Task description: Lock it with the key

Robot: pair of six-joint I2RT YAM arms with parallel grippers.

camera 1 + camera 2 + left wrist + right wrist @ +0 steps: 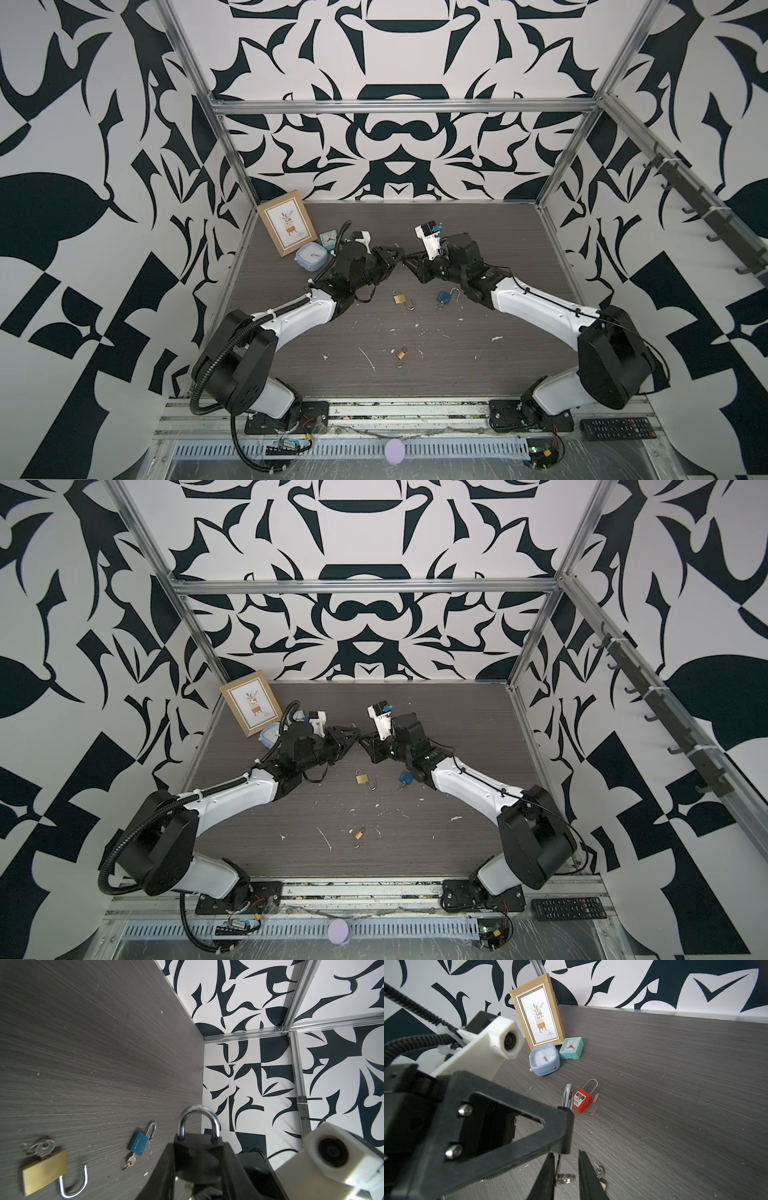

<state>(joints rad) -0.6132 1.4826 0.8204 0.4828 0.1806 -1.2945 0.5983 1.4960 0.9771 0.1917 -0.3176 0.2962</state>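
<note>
My left gripper (397, 255) (198, 1145) is shut on a black padlock (197, 1148), held up off the table. Its silver shackle (199, 1122) (568, 1097) is closed and sticks out past the fingertips. A key (558, 1164) with a small ring (566, 1178) hangs from the padlock's underside. My right gripper (409, 259) (565, 1154) faces the left one tip to tip. Its fingers stand a little apart around the key, which lies against one finger (548, 1167) with a gap to the other.
On the table lie a brass padlock (400, 298) (44, 1172), a blue padlock (445, 297) (140, 1144), a small brass padlock (401, 354) and a red padlock (582, 1101) beside a loose key (592, 1105). A picture frame (286, 222) and two clocks (545, 1059) (571, 1047) stand at the back left.
</note>
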